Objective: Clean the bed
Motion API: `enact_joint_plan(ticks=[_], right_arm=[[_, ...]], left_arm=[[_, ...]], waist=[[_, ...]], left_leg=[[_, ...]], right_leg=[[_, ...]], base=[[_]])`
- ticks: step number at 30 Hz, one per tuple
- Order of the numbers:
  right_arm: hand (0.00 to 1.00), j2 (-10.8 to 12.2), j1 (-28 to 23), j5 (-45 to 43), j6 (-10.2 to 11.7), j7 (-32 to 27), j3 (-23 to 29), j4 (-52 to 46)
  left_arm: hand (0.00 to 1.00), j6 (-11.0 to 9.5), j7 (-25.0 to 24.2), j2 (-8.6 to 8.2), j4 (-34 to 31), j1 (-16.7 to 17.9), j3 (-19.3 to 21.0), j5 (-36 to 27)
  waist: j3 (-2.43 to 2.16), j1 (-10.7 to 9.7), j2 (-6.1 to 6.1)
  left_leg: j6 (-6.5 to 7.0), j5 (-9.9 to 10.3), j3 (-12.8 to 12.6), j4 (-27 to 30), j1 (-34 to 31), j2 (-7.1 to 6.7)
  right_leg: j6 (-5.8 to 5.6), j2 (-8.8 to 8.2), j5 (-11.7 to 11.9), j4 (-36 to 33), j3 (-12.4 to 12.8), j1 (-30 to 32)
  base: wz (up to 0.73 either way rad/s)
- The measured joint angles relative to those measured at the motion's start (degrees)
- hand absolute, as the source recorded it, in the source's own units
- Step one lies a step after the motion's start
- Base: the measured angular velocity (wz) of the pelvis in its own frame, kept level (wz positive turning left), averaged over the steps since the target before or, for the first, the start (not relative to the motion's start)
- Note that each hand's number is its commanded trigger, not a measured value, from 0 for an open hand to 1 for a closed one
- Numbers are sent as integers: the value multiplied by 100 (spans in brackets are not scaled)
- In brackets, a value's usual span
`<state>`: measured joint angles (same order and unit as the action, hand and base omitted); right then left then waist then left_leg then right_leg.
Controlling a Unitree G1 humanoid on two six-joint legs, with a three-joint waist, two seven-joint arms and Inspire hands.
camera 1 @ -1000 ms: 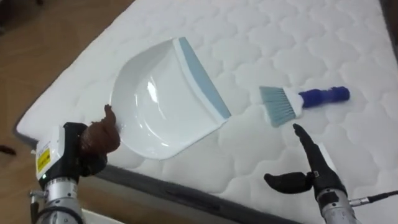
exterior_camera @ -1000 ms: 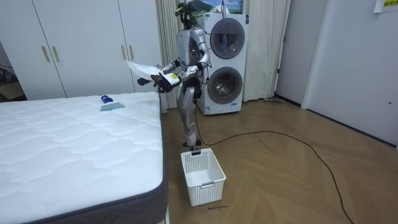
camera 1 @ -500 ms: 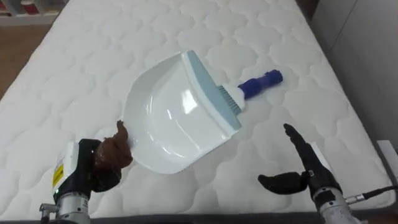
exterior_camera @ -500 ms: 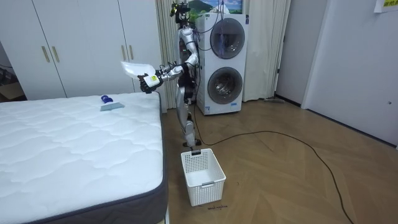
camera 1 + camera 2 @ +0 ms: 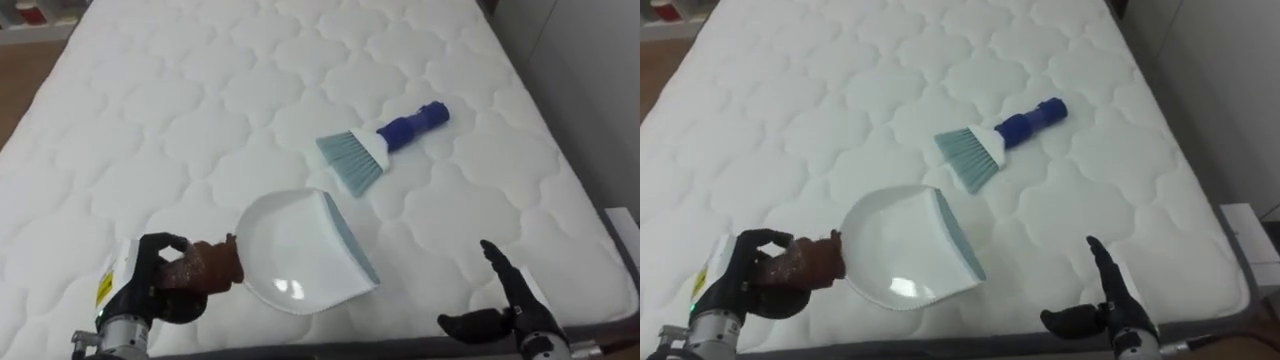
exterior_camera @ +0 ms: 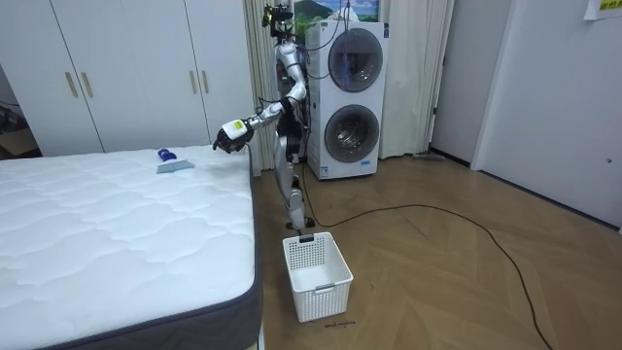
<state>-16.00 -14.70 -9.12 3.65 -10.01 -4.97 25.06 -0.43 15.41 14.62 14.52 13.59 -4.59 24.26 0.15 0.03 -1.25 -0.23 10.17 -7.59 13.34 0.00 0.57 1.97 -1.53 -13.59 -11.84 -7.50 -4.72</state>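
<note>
A white dustpan (image 5: 295,255) with a blue-grey lip lies low over the white mattress (image 5: 150,120), near its front edge. I cannot tell whether it touches the mattress. My left hand (image 5: 155,280) is shut on its brown handle (image 5: 212,264) at the lower left. A hand brush (image 5: 378,145) with pale blue bristles and a dark blue handle lies on the mattress just beyond the pan's lip. My right hand (image 5: 505,300) hovers open at the lower right and holds nothing. In the room view I stand at the bed's far corner, with the left hand (image 6: 228,136) out over the bed.
The mattress's right edge (image 5: 590,215) drops off beside my right hand. A white laundry basket (image 6: 316,275) stands on the wooden floor by the bed's side. Behind me are a stacked washer and dryer (image 6: 352,87) and white wardrobes (image 6: 126,73).
My left hand has brought the dustpan down from a raised, tilted pose to mattress level in front of the brush. I turned towards the bed, so the view shifted.
</note>
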Motion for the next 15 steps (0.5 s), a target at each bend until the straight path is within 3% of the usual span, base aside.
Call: enact_joint_plan(ticks=[1,2,3,6,10,15], right_arm=[[0,2,-5,8,0,-6,-2,181],[0,8,-5,6,-1,-11,-2,353],[0,8,-13,7,-2,-20,-2,415],[0,12,14,8,3,-64,1,854],[0,23,56,22,-18,-21,-8,1693],[0,88,152,38,-286,106,2,2868]], left_arm=[[0,-74,6,-5,272,-11,0,3],[0,-84,6,-15,601,-8,0,-5],[0,-79,6,-15,741,2,1,-5],[0,-84,-1,-19,1350,18,15,-292],[0,-102,-137,-36,2491,41,20,-1147],[0,-36,-446,-122,3712,117,401,-1356]], waist=[[-14,9,14],[-62,10,21],[-69,9,27],[-53,-1,68],[-3,23,144],[-1,90,190]], left_leg=[[0,0,-5,-44,89,-5],[0,1,-6,-87,176,-11],[0,1,-7,-97,209,-13],[-1,1,-6,-163,342,-12],[-1,2,17,-199,481,-22],[3,9,20,-153,449,-31]], right_leg=[[-1,-1,1,2,15,-60],[-1,-4,0,6,20,-119],[-1,-6,0,7,17,-145],[-2,-3,0,26,-20,-269],[-5,-18,-2,73,-43,-419],[-33,-42,-27,183,-41,-447]], base=[[-7],[-9],[-7],[3],[2],[1]])
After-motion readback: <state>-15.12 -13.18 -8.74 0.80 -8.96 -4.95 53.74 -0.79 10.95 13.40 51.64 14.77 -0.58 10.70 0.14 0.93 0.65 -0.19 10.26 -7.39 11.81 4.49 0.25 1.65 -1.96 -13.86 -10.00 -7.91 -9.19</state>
